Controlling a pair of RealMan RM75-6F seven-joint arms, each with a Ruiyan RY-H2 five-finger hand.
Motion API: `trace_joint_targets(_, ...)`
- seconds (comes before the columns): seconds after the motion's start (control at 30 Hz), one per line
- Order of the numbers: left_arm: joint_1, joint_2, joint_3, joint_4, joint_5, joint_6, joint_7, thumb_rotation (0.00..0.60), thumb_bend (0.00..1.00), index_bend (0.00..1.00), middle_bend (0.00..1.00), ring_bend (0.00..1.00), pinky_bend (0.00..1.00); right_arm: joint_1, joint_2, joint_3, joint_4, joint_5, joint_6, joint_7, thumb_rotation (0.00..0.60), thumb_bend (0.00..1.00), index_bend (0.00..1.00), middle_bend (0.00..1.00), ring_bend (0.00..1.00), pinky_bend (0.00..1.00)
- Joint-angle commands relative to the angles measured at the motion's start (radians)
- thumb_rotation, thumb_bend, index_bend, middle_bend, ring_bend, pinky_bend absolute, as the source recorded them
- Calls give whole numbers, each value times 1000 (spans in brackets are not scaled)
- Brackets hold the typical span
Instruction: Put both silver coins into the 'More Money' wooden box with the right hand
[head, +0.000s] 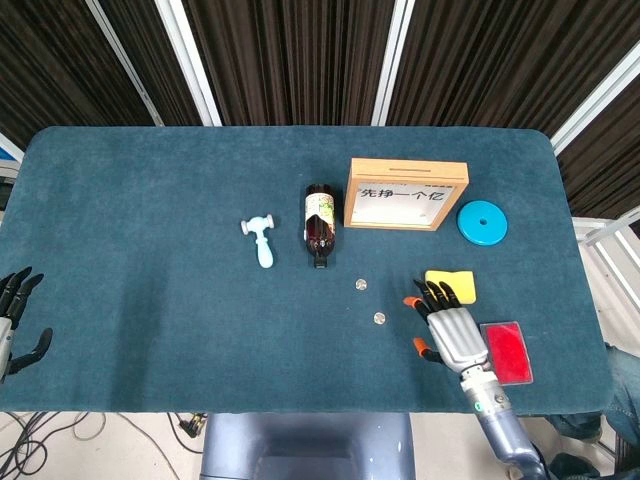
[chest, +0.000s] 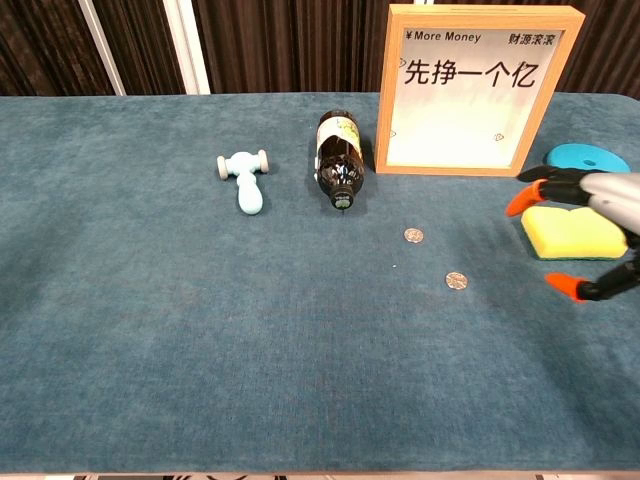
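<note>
Right hand (head: 452, 328) spread wide, empty, hovering near nearer coin (head: 380, 319); coin lies just leftward on desk (head: 150, 220). Second coin (head: 362, 285) up-left, wooden box (head: 407, 194) beyond. Left hand (head: 14, 320) far off.

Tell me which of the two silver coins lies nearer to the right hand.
The front coin, closer to the table's near edge. It lies just left of the right hand; the other coin sits farther back, near the bottle.
</note>
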Motion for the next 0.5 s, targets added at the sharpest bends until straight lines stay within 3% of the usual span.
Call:
trace_joint_targets(0.03, -1, 0, -1, -1, -3, -2, -1, 600, 399, 98, 0, 0, 0, 27, -48, 9, 45, 11, -12, -15, 600, 410, 290, 47, 0, 0)
trace_joint_targets(0.5, 0, 1, -4, -4, -14, -7, -7, 600, 399, 98, 0, 0, 0, 60, -166, -4, 165, 10, -9, 16, 600, 430, 379, 47, 0, 0)
